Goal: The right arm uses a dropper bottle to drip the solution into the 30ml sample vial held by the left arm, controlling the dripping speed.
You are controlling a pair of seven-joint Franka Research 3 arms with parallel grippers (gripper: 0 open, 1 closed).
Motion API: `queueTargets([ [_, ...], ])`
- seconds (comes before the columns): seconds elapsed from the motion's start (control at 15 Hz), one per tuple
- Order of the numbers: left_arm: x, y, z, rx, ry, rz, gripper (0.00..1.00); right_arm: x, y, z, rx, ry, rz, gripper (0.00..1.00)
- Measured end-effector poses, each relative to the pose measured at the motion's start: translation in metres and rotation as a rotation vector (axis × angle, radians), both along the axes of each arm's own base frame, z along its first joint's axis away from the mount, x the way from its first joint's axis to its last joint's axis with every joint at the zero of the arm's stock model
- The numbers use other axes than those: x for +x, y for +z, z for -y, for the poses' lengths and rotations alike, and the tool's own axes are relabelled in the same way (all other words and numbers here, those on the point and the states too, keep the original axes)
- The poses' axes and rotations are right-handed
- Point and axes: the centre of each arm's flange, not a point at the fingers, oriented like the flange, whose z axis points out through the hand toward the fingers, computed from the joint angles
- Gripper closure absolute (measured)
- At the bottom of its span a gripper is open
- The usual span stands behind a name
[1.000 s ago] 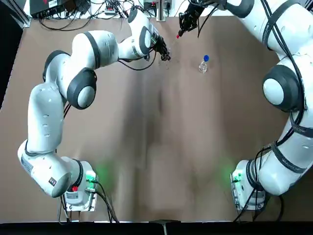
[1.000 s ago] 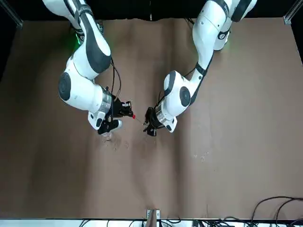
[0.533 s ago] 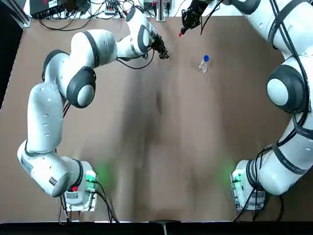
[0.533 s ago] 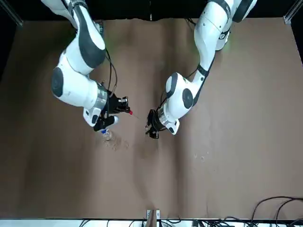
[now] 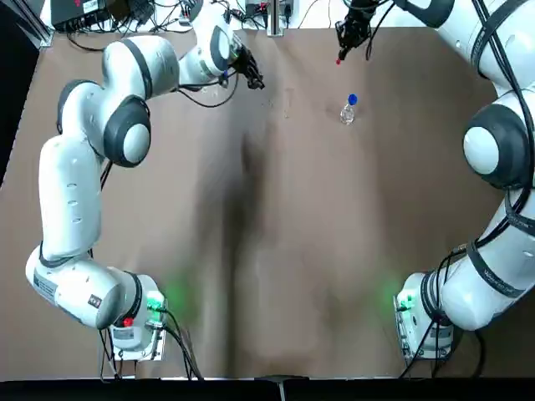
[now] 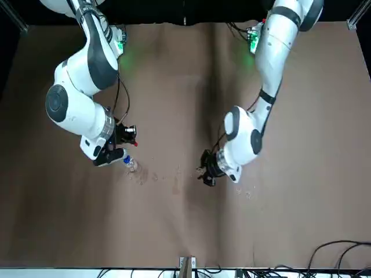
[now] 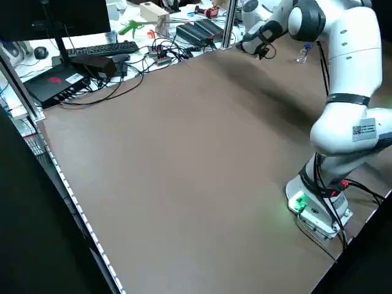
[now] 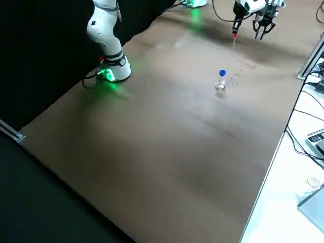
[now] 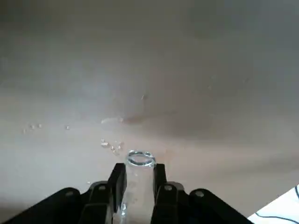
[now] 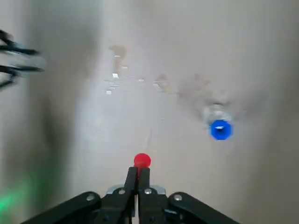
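Dropper and vial being held apart; transfer at risk of missing.
In the top view the right gripper [image 5: 341,58] is working at upper right, pressing its fingers around the red-bulbed dropper [image 10: 142,160]; the left gripper [image 5: 257,82] is working at upper centre-left, pinching the sample vial [image 9: 140,186], its mouth uncovered. Below the right gripper, the blue-collared bottle [image 5: 349,111] is standing on the table [image 5: 309,251]; droplets [image 10: 115,75] are lying near it. Judged risks: a harder squeeze would be releasing liquid too fast, or early onto the table; poor alignment would be sending drops past the narrow mouth; too low an approach would be knocking the tip against the glass and shifting the vial.
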Motion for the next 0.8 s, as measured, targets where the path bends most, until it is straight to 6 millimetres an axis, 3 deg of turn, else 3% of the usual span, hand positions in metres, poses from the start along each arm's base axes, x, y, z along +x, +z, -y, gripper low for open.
queueTargets([
  [0.2, 0.02, -0.004, -0.045, 0.006, -0.043, 0.01, 0.69, 0.004, -0.005, 0.016, -0.085, 0.012, 0.017, 0.96],
  [0.27, 0.031, -0.009, -0.077, 0.008, -0.075, 0.013, 0.69, 0.007, -0.006, 0.025, -0.147, 0.025, 0.037, 0.96],
  [0.47, 0.046, -0.015, -0.132, 0.005, -0.124, 0.016, 0.69, 0.009, -0.006, 0.032, -0.225, 0.04, 0.061, 0.96],
  [0.8, 0.063, -0.025, -0.244, -0.027, -0.194, 0.016, 0.69, 0.007, -0.014, 0.034, -0.256, 0.036, 0.043, 0.96],
])
